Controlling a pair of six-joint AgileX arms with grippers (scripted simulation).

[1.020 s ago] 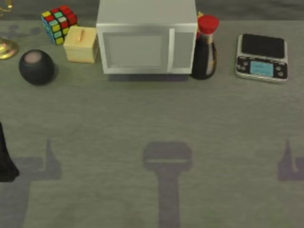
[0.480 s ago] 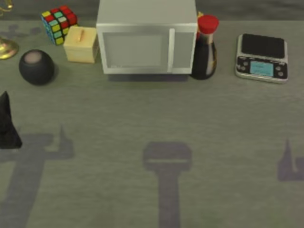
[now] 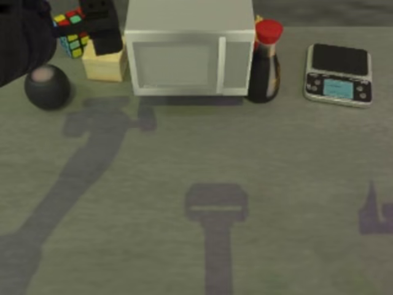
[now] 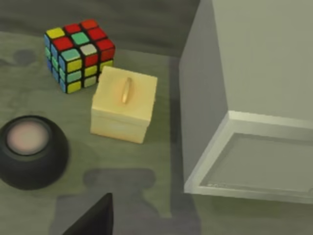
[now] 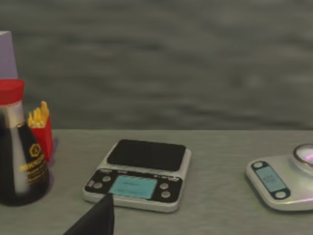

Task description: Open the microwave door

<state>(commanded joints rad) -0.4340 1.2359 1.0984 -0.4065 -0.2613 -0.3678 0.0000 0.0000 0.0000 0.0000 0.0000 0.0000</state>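
- The near half of the table is bare but for arm shadows, with open room right up to the front of the microwave.
- The microwave stands at the far middle; its door is flat against the body, with the plain control strip on its right.
- The left tool hangs at the far left over the tan box, just left of the microwave's left wall; I cannot tell how far it is open, and it holds nothing that shows.
- The left wrist view alone shows the narrow strip of table between box and microwave wall; it also shows the door's left edge.
- Left of the box lie a black ball and, farther back, a colour cube.
- A sauce bottle touches or nearly touches the microwave's right side; a scale sits well to its right.
- The right wrist view alone shows fries behind the bottle and a white scale; the right tool shows only as a dark tip there, its opening unclear.
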